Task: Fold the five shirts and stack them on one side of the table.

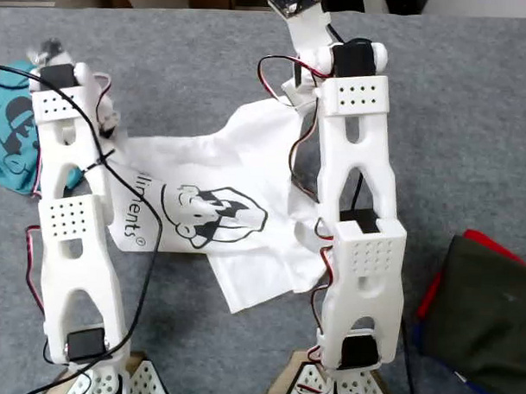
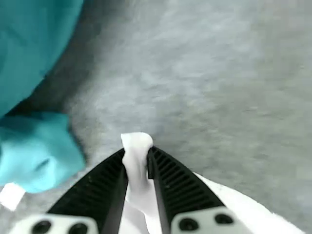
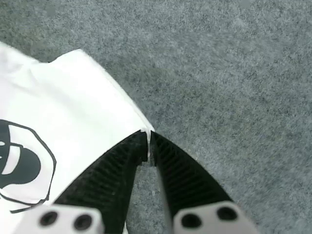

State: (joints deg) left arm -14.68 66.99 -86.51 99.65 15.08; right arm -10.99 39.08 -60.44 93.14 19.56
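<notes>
Pinching shirt — both tools, seemingly

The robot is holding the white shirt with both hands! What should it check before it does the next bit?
1. Left gripper shut on the white shirt: ok, a bunch of cloth is pinched in it.
2. Right gripper shut on the same shirt: ok, but it has only the very edge.
3. Shirt lying smooth: not ok, the part near the right arm is rumpled.
4. Teal shirt out of the grip: ok, it lies close beside the left gripper but is not caught.
5. Pile of dark shirts out of the way: ok, it sits apart at the table edge.
</notes>
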